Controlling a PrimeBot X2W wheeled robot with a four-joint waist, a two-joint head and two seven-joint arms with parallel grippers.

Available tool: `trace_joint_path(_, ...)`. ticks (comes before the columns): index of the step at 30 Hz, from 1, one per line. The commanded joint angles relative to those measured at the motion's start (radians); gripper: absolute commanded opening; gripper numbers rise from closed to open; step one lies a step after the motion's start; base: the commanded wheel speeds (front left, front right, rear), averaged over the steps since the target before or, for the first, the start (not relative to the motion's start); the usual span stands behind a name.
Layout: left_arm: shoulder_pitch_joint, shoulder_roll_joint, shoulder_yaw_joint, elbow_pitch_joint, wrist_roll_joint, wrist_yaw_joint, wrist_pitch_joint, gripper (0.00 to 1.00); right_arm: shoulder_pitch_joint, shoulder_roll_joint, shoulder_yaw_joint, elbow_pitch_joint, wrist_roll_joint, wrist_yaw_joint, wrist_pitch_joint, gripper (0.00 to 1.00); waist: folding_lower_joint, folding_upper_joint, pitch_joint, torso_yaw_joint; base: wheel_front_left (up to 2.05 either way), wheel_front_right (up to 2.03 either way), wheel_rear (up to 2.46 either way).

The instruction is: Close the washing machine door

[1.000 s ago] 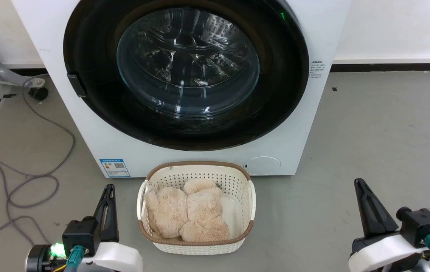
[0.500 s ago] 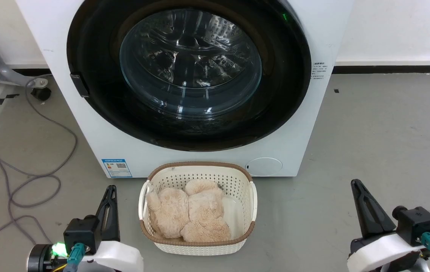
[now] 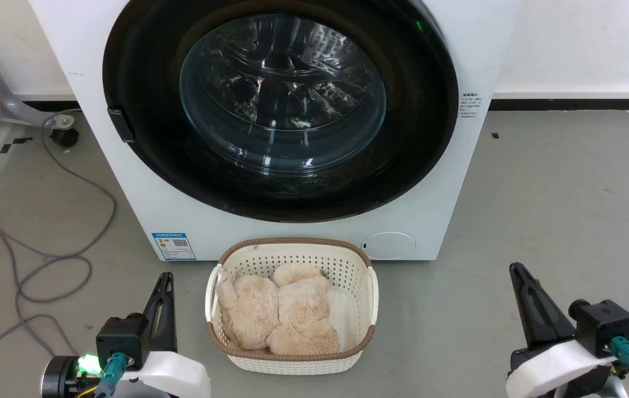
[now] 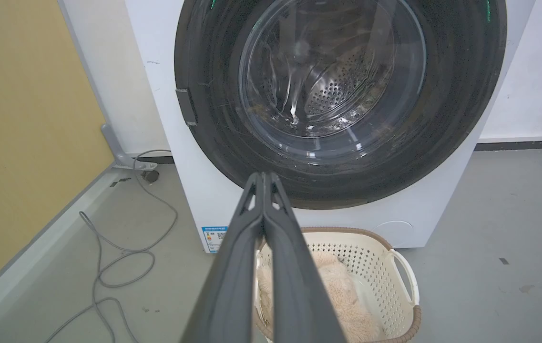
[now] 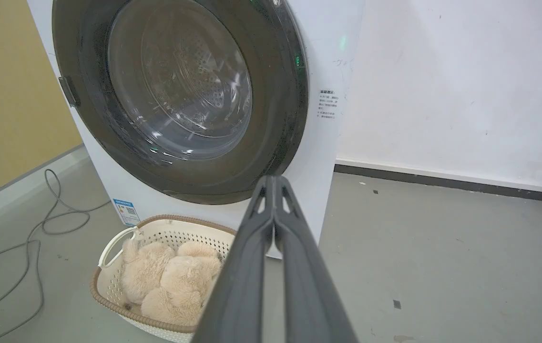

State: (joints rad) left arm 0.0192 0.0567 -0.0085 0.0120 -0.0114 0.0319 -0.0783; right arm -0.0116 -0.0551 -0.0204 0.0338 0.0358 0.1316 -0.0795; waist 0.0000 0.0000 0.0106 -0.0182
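Washing machine door (image 3: 282, 105) stands ahead of my jaws, seeming already flush with the washing machine (image 3: 143, 221). Both jaws are clenched, empty. It looks heavy, stiff, glossy; I would push its black rim.

The head camera looks forward and down, fairly near, at the white front-loading washing machine (image 3: 209, 232) and cream perforated plastic laundry basket (image 3: 292, 362). Both wrist cameras share these: left nearly head-on, right obliquely from the right.
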Motion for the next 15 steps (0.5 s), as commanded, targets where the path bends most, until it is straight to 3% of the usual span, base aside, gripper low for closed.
trace_joint_path(1, -0.013, -0.001, 0.004, -0.005, 0.003, -0.004, 0.007, 0.0, 0.008, 0.004, 0.004, -0.008, -0.005, -0.001, 0.008, 0.0, 0.0, 0.0, -0.001, 0.001, 0.0, 0.0, 0.0)
trace_joint_path(15, -0.015, -0.003, 0.006, -0.008, 0.006, -0.014, 0.034, 0.0, 0.01, 0.004, 0.01, -0.018, -0.016, -0.001, 0.035, 0.0, 0.0, 0.0, -0.004, 0.007, 0.0, 0.0, 0.0)
